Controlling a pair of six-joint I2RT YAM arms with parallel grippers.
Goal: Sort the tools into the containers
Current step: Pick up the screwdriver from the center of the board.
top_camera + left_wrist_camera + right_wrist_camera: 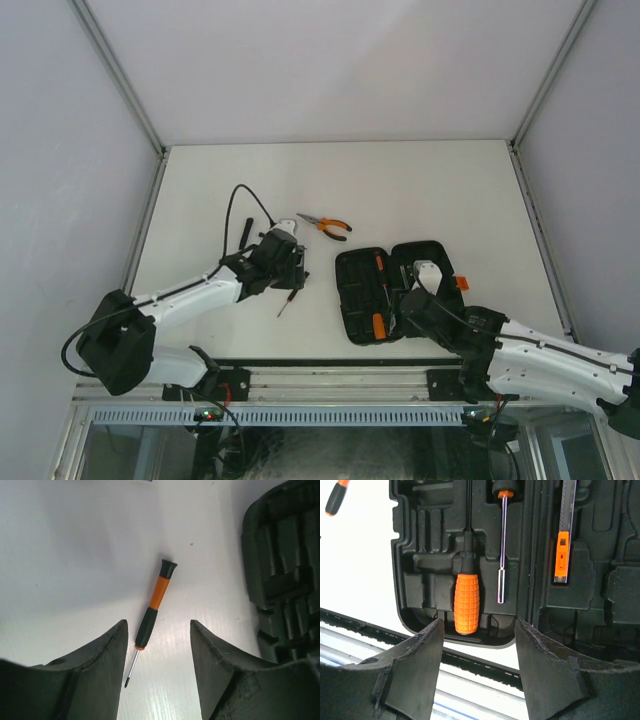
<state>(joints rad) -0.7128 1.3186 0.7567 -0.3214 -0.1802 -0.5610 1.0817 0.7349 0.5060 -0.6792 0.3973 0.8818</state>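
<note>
Case [350, 290] is lying wide open on the white tabletop [420, 185], right of center. Its near edge sits close to the tabletop's front edge, so there's not much room on that side. There's loads of bare space toward the far wall and out left though.

The right fingers [410, 680] are spread apart with nothing in them, hanging over the case's front rim. The fat orange screwdriver [466, 602] is slotted in the case right in the gap between them. A thin metal driver [502, 555] sits in the next slot, and a narrow tool with an orange slider [562, 545] is in the other half.

The left fingers [95, 680] are spread and empty too, either side of the small screwdriver [152, 605]. It lies flat on the tabletop and touches neither finger. The case wall is near on its right, with a gap between.

Pliers [325, 227] lie just past the left wrist, near the case's far left corner but not touching.
</note>
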